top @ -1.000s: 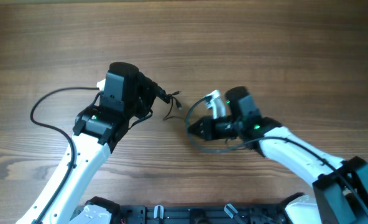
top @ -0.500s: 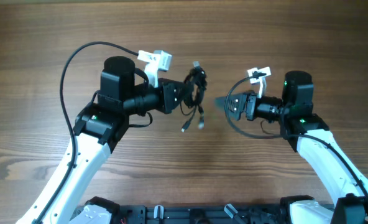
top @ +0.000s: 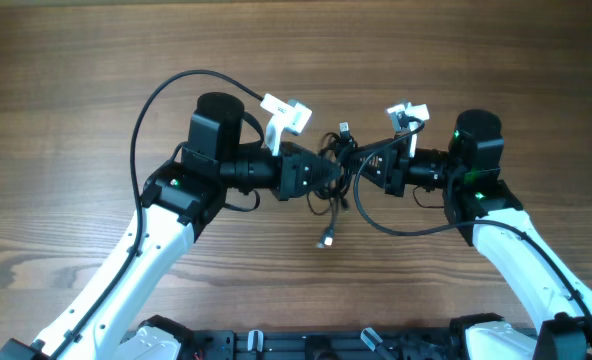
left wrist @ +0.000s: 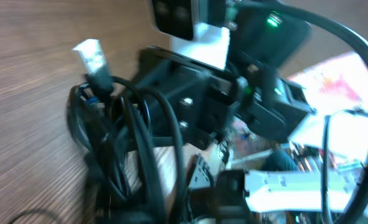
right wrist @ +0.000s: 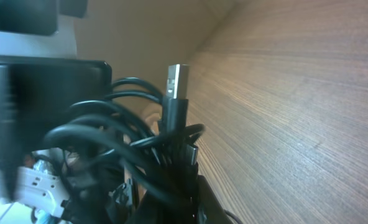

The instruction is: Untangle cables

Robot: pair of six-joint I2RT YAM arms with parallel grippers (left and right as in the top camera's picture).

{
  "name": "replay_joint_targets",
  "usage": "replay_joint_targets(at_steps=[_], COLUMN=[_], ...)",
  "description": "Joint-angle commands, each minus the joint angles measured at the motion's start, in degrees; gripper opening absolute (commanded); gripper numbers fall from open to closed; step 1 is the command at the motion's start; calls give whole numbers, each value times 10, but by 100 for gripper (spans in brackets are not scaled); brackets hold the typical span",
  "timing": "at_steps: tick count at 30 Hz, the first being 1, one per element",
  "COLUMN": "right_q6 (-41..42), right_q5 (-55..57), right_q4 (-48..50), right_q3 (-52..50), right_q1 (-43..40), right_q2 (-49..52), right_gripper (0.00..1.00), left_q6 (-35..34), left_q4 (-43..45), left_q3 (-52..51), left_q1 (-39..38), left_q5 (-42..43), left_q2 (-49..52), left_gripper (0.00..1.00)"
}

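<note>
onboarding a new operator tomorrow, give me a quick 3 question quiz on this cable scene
1. True or false: the cable bundle lies off to one side, far from both arms.
2. The left gripper and right gripper are: A) at opposite table edges, B) facing each other at the bundle, C) both out of the overhead view.
3. What is at the end of the loose cord trailing from the bundle toward the robot's base?

Key: 1 false. 2 B. 3 a silver connector plug.
</note>
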Motion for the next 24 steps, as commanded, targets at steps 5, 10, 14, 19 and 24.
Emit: replay_joint_targets(at_steps=[5,10,14,19,24], right_q6=[51,62,73,86,131], right_q5=[-17,10,16,42,49], right_q4=[2,-4,-4,-3,12], right_q3=[3,3,3,3,3], right_q1=[2,2,1,1,1], right_q2=[-5,-5,-5,-5,-5], right_gripper=[4,4,4,4,5], left_q6=[-50,-50,-11,-10,60], left_q4=[2,7,19,-72,-119], left_q3=[4,4,4,4,4], left_q1=[-2,-1,0,14,21], left_q5=[-113,-140,-148,-339,-348], left_q2=[7,6,-38,-82,-59], left_gripper=[63,61,75,83,100])
